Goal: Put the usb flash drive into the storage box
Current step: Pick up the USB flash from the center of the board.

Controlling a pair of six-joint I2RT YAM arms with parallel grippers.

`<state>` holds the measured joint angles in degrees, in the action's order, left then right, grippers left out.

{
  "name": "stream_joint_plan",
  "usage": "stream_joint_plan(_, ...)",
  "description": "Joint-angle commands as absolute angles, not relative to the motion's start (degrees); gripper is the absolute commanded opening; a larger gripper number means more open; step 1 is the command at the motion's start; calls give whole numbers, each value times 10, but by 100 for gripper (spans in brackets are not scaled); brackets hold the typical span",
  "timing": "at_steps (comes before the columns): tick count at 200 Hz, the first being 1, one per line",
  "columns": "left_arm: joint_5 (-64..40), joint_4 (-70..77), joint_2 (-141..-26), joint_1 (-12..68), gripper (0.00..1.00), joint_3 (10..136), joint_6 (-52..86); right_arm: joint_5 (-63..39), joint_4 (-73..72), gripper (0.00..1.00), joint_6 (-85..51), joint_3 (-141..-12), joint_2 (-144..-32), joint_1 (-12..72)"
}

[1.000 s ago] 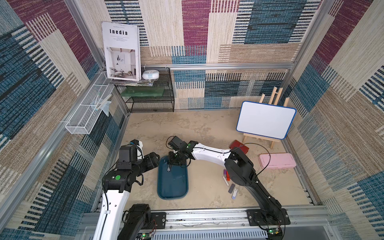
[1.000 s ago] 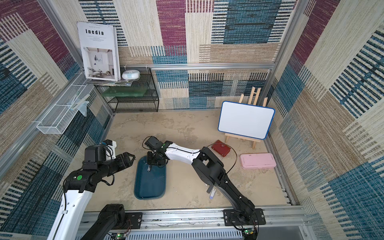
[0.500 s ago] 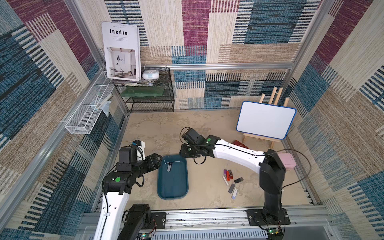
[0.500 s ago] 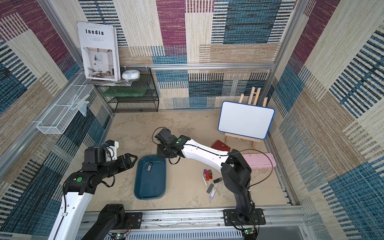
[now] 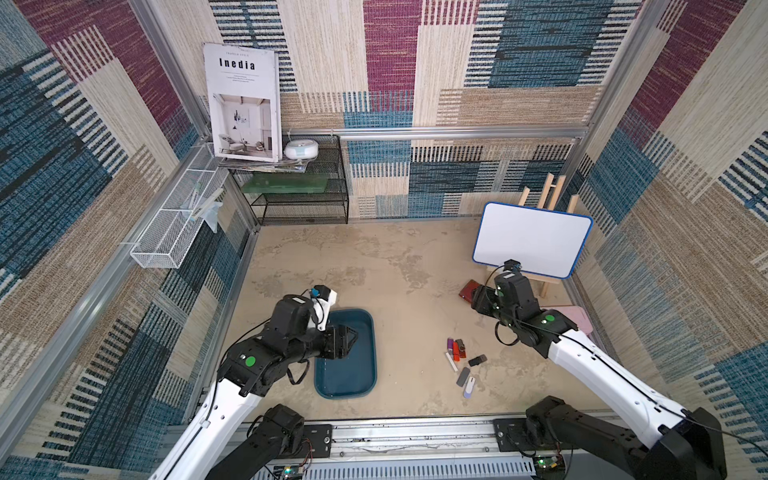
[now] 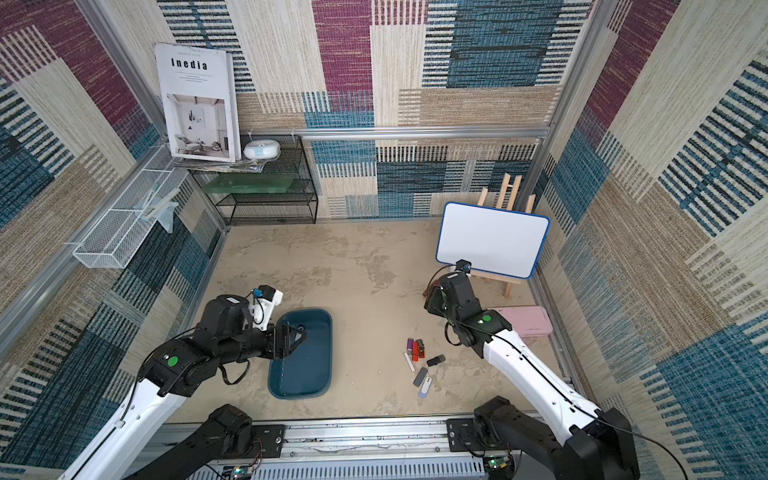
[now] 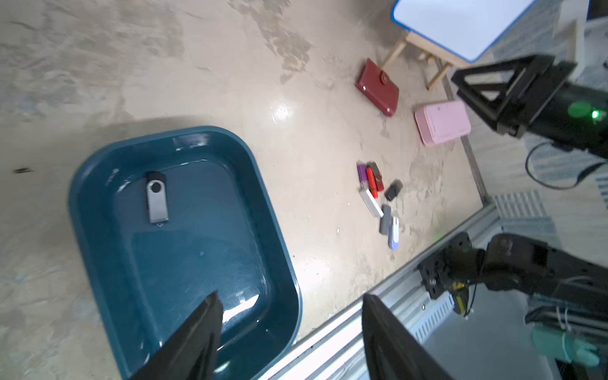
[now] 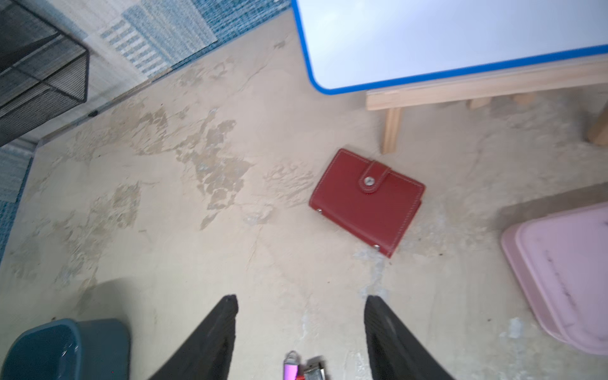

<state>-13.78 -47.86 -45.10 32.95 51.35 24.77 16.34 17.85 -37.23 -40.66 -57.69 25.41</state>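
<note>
The silver-and-black usb flash drive lies inside the dark teal plastic storage box near one short end, so watch that your left gripper — spread and empty, like the right gripper — does not knock the rim.

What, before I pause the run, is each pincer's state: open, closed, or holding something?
Left pincer: open, holding nothing.
Right pincer: open, holding nothing.
</note>
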Motion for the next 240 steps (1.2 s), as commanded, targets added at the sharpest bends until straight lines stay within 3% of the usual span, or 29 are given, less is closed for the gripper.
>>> stream_joint_plan(1,-34,-450,-493,459,68,517,306,216,111,69,-349,-363,-559,233)
stream_joint_plan(35,64,-403,-650,677,67,568,362,246,52,70,-331,-304,-567,211)
stream_joint_plan(71,37,-341,-839,759,64,647,379,259,-3,69,-341,-252,-561,200)
stream_joint_plan(145,-14,-299,-1042,791,57,750,410,285,-27,70,-360,-194,-508,194)
stream_joint_plan(240,-17,-273,-1139,784,53,784,423,293,-30,71,-364,-183,-504,194)
